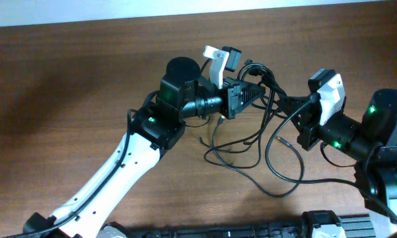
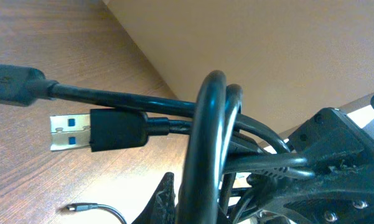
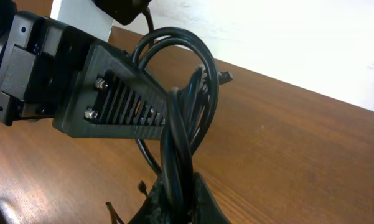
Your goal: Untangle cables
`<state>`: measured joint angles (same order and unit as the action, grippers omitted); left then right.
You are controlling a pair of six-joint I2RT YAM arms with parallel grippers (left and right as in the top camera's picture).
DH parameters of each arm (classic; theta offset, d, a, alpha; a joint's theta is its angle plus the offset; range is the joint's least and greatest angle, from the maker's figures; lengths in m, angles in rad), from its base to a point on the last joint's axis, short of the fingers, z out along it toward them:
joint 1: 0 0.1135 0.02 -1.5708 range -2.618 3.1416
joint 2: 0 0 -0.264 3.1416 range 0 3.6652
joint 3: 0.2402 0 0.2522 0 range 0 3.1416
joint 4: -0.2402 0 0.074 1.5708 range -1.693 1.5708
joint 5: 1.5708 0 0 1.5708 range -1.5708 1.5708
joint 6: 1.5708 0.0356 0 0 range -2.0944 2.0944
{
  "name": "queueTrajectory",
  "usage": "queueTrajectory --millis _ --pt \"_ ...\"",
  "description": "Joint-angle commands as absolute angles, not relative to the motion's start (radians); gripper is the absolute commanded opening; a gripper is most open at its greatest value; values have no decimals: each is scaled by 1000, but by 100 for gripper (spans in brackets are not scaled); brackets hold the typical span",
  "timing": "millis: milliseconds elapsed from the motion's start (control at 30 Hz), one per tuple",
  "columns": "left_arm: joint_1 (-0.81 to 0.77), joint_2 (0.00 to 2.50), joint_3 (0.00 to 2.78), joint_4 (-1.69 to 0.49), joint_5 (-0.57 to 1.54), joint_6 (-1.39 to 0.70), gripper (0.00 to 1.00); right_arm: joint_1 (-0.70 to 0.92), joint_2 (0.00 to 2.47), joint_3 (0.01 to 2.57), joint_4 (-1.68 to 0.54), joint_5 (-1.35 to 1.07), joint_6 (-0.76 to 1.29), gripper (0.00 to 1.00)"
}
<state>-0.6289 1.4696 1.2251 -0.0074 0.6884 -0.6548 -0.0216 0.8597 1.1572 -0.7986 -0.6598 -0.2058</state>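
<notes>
Mid-counter, toward the far edge, the cables (image 1: 272, 92) sat bunched in a tight knot, held up between both pincers. The left pincer (image 1: 256, 91) was together, clamped on the cables from the bunch's left side. The right pincer (image 1: 296, 111) was also together, clamped on the cables from the right side. The two pincers were very near each other, with only the knot between them.

Slack hung from the knot and lay on the brown wood counter (image 1: 86, 73) as loose loops (image 1: 219, 160), crossing one another in front of the pincers. One thin plug end (image 1: 279, 139) lay inside the loops, free of both pincers.

The left wrist view showed two thick strands arching up side by side right in front of the camera. Behind them, a blue-tongued USB plug (image 2: 71, 132) stuck out to the left, level and clear of the counter. A second black plug (image 2: 12, 84) ran just above it on its own cord. A small thin connector (image 2: 74, 207) lay flat on the wood below.

The right wrist view showed strands twisted around each other and running down into the right pincer's own fingers. Above the twist they rose into a round loop, beside the left pincer's ribbed black finger (image 3: 124, 106). I couldn't count the cords in the knot.
</notes>
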Motion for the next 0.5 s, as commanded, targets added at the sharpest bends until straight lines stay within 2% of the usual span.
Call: queueTrajectory --millis 0,33,133,200,267,467 --pt "-534 1479 1219 -14 350 -650 0 -33 819 1177 -820 -712 -204 13" --pt "-534 1479 1219 -14 350 -650 0 -33 818 1177 -820 -716 -204 18" --pt "-534 1479 1219 -13 343 -650 0 -33 819 1177 -821 -726 -204 48" --pt "-534 1479 1219 -13 344 -650 0 -33 819 1177 -821 -726 -204 61" --pt "-534 1479 1219 -14 346 -650 0 -33 819 1177 -820 -723 -205 66" --pt "-543 1479 1219 -13 466 -651 0 -33 819 1177 -776 -611 -243 67"
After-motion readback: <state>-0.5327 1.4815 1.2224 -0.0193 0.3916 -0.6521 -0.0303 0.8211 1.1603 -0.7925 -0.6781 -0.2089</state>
